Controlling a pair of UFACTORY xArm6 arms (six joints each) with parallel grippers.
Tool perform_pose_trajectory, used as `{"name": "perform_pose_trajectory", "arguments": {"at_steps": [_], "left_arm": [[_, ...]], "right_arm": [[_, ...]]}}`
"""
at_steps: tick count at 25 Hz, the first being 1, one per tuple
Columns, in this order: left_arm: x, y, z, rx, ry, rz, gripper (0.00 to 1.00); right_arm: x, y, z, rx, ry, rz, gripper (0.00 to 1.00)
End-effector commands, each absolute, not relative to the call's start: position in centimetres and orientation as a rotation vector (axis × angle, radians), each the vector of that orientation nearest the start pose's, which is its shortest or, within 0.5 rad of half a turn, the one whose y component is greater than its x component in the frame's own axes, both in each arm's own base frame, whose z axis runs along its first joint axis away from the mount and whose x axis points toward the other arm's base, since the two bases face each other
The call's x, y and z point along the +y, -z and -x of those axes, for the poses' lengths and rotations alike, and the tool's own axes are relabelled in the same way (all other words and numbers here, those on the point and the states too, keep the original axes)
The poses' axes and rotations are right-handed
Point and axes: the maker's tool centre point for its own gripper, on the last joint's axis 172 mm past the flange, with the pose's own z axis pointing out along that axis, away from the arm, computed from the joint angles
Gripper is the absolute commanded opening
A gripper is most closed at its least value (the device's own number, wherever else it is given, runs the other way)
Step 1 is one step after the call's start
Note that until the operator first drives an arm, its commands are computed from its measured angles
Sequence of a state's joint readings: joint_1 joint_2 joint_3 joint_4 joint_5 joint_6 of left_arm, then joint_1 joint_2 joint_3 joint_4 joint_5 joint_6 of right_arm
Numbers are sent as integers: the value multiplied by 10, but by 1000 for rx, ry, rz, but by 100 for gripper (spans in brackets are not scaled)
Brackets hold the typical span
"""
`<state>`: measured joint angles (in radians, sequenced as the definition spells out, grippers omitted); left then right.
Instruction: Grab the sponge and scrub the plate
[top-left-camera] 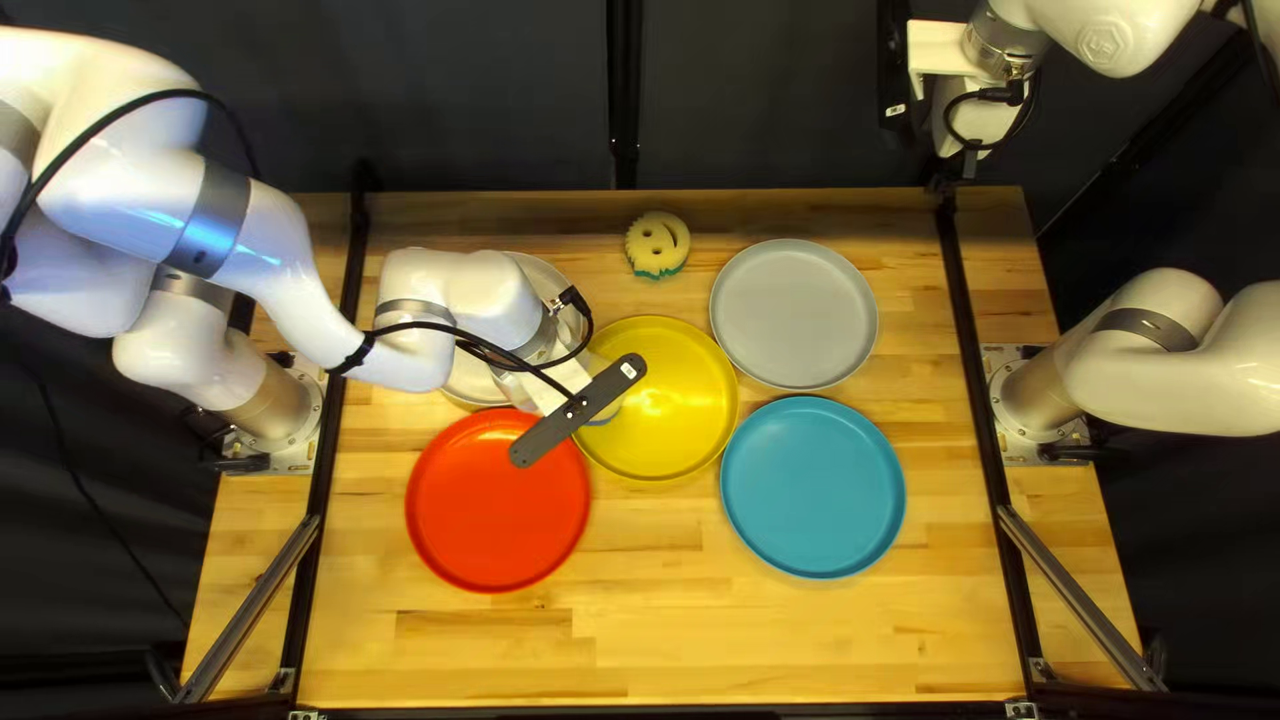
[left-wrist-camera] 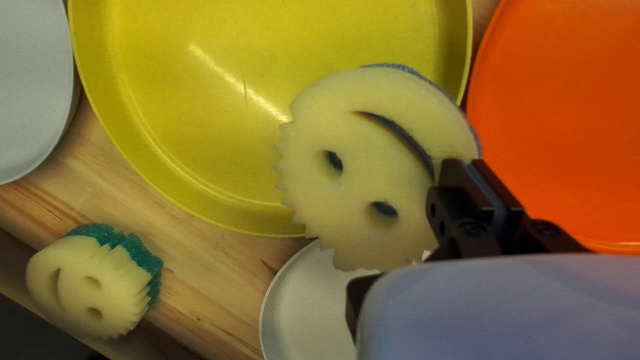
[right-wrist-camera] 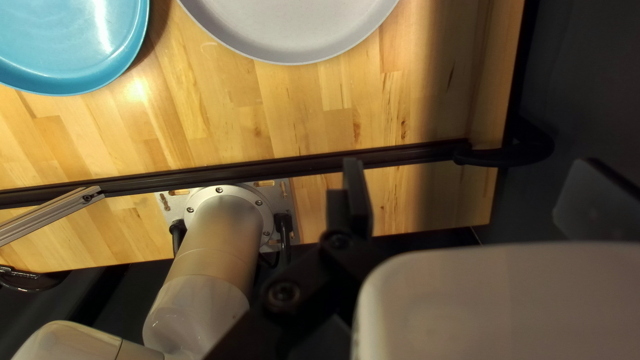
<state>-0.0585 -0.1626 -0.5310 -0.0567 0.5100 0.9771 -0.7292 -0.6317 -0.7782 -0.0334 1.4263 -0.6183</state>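
Observation:
My left gripper [top-left-camera: 534, 386] is over the left rim of the yellow plate [top-left-camera: 674, 400], its fingertips hidden under the dark bar. The left wrist view has the left gripper [left-wrist-camera: 477, 179] shut on the edge of a round, cream smiley sponge [left-wrist-camera: 363, 153] with blue backing. Beyond that sponge lies the yellow plate [left-wrist-camera: 200, 100]; whether they touch, I cannot tell. A second smiley sponge [top-left-camera: 658, 243], backed in green, rests near the far edge. My right gripper [top-left-camera: 967, 114] is raised at the far right. Seen from its wrist, the right gripper [right-wrist-camera: 473, 180] is open and holds nothing.
A red plate [top-left-camera: 498, 507] sits nearer than the left gripper, and a white plate [top-left-camera: 540, 274] is partly hidden under the left arm. A grey plate [top-left-camera: 795, 314] and a blue plate [top-left-camera: 812, 487] are right of the yellow one. Dark rails [top-left-camera: 984, 400] flank the table's sides.

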Motion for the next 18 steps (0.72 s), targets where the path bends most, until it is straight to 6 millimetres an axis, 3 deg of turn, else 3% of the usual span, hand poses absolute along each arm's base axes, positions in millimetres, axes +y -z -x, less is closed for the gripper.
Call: {"name": "perform_pose_trajectory", "arguments": {"at_steps": [1, 8, 18], "left_arm": [[-25, -83, -399, 1498, 282, 2694, 0], [-16, -72, -406, 1553, 274, 2674, 0], [-16, -81, -436, 1593, 269, 2635, 0]], "right_arm": [[-204, -280, -216, 167, -53, 3152, 100], [-204, -280, -216, 167, -53, 3152, 100], [-204, -280, -216, 167, -53, 3152, 100]]}}
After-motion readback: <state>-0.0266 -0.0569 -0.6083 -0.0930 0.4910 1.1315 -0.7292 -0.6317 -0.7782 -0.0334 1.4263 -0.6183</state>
